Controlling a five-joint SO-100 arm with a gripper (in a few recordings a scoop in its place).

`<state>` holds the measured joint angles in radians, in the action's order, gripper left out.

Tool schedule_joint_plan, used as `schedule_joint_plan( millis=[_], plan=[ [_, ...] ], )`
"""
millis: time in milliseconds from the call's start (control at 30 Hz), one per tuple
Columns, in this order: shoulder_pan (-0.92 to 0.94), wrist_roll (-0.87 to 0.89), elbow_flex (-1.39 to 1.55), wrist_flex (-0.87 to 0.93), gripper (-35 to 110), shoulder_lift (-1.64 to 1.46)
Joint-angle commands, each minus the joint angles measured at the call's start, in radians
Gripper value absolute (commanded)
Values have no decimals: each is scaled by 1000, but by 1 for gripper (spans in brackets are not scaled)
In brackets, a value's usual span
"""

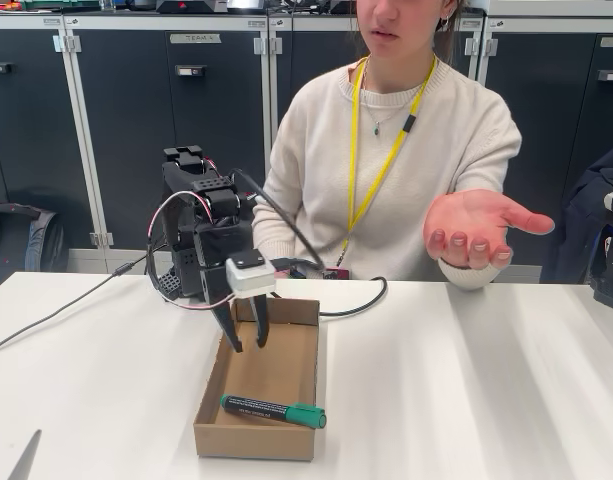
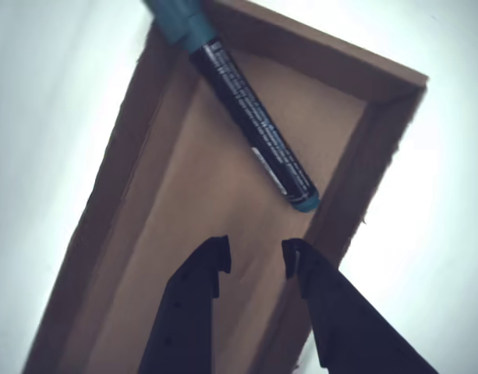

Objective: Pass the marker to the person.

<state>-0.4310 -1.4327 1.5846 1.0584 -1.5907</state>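
Gripper (image 1: 246, 340) is empty, jaws parted a little with a narrow gap between the tips, hanging over the back part of the cardboard tray (image 1: 208, 432), the part toward the person. Tips look well above the tray floor, not touching it.

Marker (image 1: 273, 410) lies tilted in the tray, cap end propped on the right wall, ahead of the gripper, toward the tray's near wall in the fixed view. No contact. In the wrist view the marker (image 2: 258, 132) sits beyond the fingertips (image 2: 215, 257), across the tray.

Key relation: the marker's long axis runs across the tray's width, green cap (image 1: 306, 415) at the right in the fixed view, resting over the right wall. In the wrist view it lies on a diagonal, cap (image 2: 176, 23) upper left, butt end lower right close to the tray wall. The jaw opening looks diagonal to the barrel, so my read is a clear wrist roll is needed, then reach forward and down over the mid-barrel.

Gap looks tight for that barrel; I'd open wider before descending.

Person's hand (image 1: 476, 228) is held palm up, well off to the right of the gripper and higher, clear of the tabletop (image 1: 466, 390). Handover target is there, away from the marker's side of the tray.
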Motion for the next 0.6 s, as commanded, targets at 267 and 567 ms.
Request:
schedule_joint_plan(
  millis=[267,567],
  plan=[
    [207,687,216,-299,18,-152],
    [261,1216,265,-299,19,-190]
  ],
)
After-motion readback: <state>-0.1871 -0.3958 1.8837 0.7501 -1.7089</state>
